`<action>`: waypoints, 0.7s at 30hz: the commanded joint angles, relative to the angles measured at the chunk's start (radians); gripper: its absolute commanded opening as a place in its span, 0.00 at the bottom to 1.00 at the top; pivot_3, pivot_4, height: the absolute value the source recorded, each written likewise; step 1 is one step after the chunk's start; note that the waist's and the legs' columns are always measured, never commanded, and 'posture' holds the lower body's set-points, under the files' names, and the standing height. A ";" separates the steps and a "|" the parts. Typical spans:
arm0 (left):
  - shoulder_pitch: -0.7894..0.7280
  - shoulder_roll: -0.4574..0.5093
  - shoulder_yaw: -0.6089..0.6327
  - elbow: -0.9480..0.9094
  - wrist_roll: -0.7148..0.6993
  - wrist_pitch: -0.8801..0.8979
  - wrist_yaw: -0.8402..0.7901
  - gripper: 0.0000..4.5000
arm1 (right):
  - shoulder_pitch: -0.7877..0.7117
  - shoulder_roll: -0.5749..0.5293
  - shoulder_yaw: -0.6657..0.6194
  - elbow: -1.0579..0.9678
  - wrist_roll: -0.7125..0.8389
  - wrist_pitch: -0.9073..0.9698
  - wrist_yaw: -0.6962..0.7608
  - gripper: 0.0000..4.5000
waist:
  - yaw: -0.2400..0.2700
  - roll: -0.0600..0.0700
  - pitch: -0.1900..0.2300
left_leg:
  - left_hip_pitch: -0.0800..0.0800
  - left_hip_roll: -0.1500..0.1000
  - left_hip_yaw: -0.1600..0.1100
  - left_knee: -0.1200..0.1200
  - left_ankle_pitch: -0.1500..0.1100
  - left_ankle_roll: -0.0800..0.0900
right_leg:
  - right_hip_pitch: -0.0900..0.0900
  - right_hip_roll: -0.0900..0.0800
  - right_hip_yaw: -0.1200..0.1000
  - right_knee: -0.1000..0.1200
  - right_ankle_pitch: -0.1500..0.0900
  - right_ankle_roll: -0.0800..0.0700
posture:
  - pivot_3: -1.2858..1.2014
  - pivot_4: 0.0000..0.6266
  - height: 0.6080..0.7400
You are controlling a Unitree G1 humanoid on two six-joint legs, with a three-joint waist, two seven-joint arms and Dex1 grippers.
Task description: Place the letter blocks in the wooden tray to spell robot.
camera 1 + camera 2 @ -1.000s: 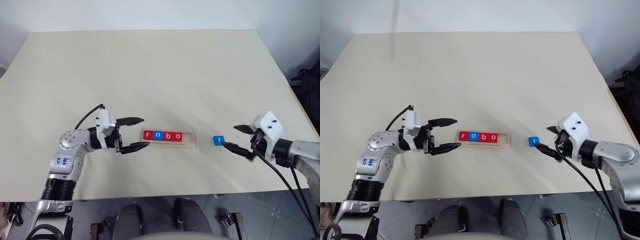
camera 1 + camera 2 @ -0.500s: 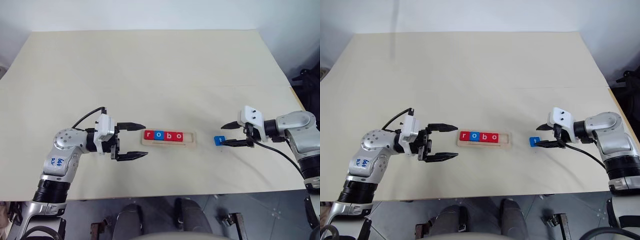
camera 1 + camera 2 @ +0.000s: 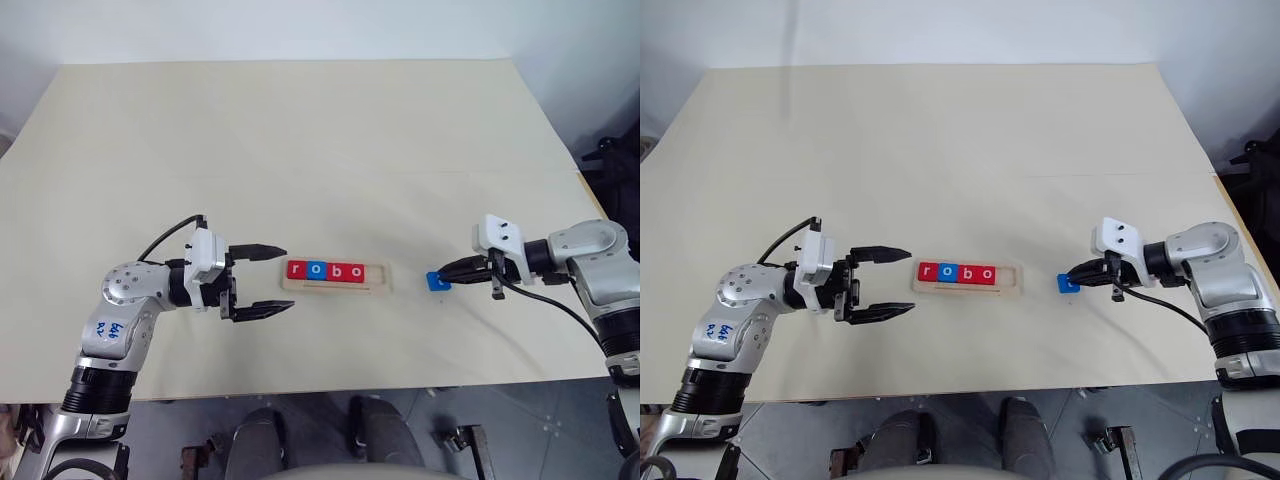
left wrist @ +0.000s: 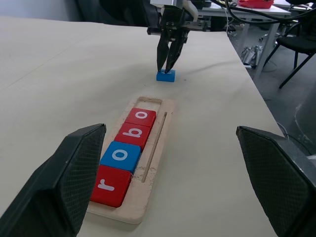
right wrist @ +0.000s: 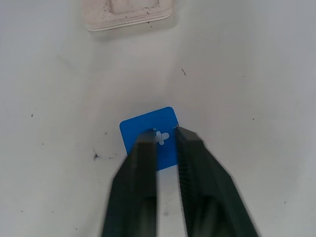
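Tray [image 3: 338,283] holds four blocks, r-o-b-o: three red, one blue. Fifth block, blue t [image 3: 438,281], lies right of tray on the beige table [image 3: 300,140]. Right gripper [image 5: 166,137] fingers nearly together over t, not gripping; left gripper [image 3: 278,279] spread wide, left of tray.

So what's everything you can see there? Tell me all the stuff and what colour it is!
Table: one, cream, under everything.
Wooden tray: one, pale wood, middle of the table.
Red letter blocks: three, r, b, o, in the tray.
Blue o block: one, in the tray, second in the row.
Blue t block: one, on the table right of the tray.
Left gripper: one, black fingers, open, left of the tray.
Right gripper: one, black fingers close together, tips over the blue t block.
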State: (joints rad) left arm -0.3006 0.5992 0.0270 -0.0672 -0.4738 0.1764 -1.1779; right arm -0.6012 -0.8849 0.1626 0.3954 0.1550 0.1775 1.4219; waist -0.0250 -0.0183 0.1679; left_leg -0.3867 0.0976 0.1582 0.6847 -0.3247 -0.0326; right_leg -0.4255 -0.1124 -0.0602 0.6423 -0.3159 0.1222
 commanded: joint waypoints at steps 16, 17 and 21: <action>0.003 -0.001 0.022 -0.033 -0.025 -0.003 0.014 1.00 | -0.046 0.055 0.026 0.077 -0.062 -0.108 0.015 0.39 | -0.005 0.000 0.000 | 0.000 0.000 0.000 0.000 0.000 0.000 | 0.000 0.000 0.000 0.000 0.000 0.000 | 0.52 0.24 1.00; 0.004 0.000 0.023 -0.034 -0.025 -0.003 0.015 1.00 | -0.047 0.059 0.023 0.071 -0.061 -0.106 0.013 0.33 | -0.005 0.000 0.000 | 0.000 0.000 0.000 0.000 0.000 0.000 | 0.000 0.000 0.000 0.001 0.000 0.000 | 0.52 0.24 1.00; 0.011 0.003 0.026 -0.041 -0.027 -0.003 0.020 1.00 | -0.044 0.070 0.016 -0.001 -0.039 -0.051 0.010 0.32 | -0.006 0.000 0.000 | 0.001 0.001 0.001 0.000 0.000 -0.001 | 0.000 0.000 0.000 0.001 0.000 -0.001 | 0.52 0.24 1.00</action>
State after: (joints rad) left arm -0.2975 0.5969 0.0297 -0.0679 -0.4784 0.1763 -1.1591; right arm -0.6436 -0.8266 0.1883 0.4510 0.0985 0.1029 1.4335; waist -0.0308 -0.0181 0.1679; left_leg -0.3859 0.0982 0.1588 0.6847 -0.3244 -0.0331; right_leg -0.4260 -0.1120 -0.0599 0.6437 -0.3162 0.1216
